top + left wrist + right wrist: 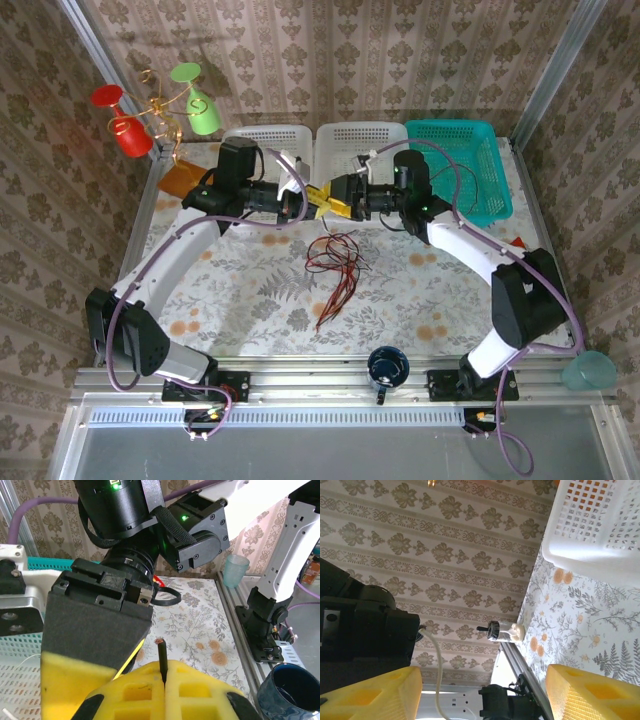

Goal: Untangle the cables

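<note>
A loose bundle of red and black cables [335,262] lies on the flowered tablecloth at mid-table. Both grippers meet just above it, in front of the white baskets. My left gripper [311,199] has its yellow foam fingers pressed together on the end of a black cable [162,657], whose cut copper tip pokes up past the pads. A black loop of my right arm's own wiring hangs above the cloth beyond. My right gripper [333,204] faces the left one, and its grey and yellow finger [95,640] shows close by. In its own view the right gripper [482,695] stands wide open, holding nothing.
Two white baskets [268,138] [362,138] and a teal basket [462,168] line the back. A dark blue mug [387,367] sits at the front rail, a teal cup [590,372] at the right. Red and green cups [120,125] hang at back left.
</note>
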